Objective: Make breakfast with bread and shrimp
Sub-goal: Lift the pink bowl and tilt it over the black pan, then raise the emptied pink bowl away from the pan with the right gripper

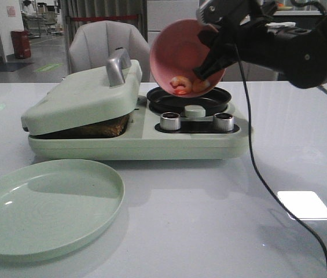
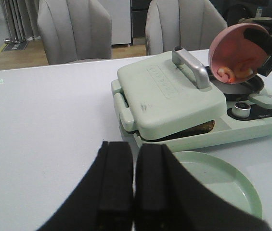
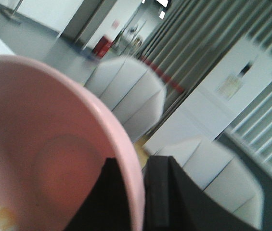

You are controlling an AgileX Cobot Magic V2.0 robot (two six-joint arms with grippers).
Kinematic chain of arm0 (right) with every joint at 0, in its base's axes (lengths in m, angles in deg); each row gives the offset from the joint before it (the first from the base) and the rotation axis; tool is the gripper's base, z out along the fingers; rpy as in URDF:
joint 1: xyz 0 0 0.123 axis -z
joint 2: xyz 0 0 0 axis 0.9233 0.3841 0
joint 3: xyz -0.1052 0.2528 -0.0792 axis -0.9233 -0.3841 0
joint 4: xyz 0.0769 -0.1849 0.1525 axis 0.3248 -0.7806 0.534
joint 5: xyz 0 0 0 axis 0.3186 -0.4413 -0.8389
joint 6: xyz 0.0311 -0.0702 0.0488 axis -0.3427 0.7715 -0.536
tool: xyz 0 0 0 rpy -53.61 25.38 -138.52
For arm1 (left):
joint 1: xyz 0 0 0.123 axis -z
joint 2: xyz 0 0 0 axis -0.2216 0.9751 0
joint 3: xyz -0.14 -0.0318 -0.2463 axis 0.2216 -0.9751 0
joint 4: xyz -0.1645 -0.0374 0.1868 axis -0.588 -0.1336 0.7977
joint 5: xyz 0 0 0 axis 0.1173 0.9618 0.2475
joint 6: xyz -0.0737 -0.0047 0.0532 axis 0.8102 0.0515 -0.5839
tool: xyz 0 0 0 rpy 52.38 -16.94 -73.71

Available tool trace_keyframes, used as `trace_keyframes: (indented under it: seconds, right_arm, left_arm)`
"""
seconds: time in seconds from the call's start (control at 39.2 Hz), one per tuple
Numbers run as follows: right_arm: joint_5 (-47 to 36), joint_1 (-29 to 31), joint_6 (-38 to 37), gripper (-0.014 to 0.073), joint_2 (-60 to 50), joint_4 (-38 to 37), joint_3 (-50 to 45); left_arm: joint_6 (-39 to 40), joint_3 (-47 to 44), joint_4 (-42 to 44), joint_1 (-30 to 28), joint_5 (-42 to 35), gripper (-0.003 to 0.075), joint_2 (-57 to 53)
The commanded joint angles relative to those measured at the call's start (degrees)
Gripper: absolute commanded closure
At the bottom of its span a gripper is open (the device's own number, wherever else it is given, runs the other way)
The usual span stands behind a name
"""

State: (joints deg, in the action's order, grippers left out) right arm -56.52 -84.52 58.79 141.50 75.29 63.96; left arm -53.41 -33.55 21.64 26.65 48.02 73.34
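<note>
My right gripper [image 1: 212,58] is shut on the rim of a pink bowl [image 1: 180,55], tipped steeply over the round black pan [image 1: 189,99] of the pale green breakfast maker [image 1: 140,142]. The shrimp [image 1: 187,86] lie at the bowl's lowest edge, just above the pan; the left wrist view shows the shrimp [image 2: 232,73] in the tilted bowl [image 2: 234,48] too. In the right wrist view the bowl's rim [image 3: 126,159] runs between the fingers. Toasted bread [image 1: 102,128] peeks out under the maker's lowered lid [image 1: 82,95]. My left gripper [image 2: 135,192] hovers shut and empty near the table's front.
A pale green plate [image 1: 47,205] sits at the front left, in front of the maker. Two metal knobs [image 1: 170,121] stand on the maker's front. A black cable [image 1: 254,168] hangs from the right arm down across the table. Grey chairs [image 1: 102,43] stand behind.
</note>
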Motion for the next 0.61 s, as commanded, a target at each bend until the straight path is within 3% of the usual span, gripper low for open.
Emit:
trace_keyframes:
  seconds: [0.0,0.31,0.59]
  right_arm:
    - [-11.0,-0.9,8.5,0.0453,-2.0,3.7,1.8]
    - [-11.5,-1.2,18.9,0.0453,-0.1,6.6,3.6]
    - [-13.3,-1.2,16.5,0.0453,-0.1,12.1,5.9]
  left_arm:
    - [0.7,1.6,-0.6,0.4,-4.6,0.0606,0.7]
    - [0.7,1.6,-0.6,0.4,-4.6,0.0606,0.7]
    - [0.7,1.6,-0.6,0.4,-4.6,0.0606,0.7]
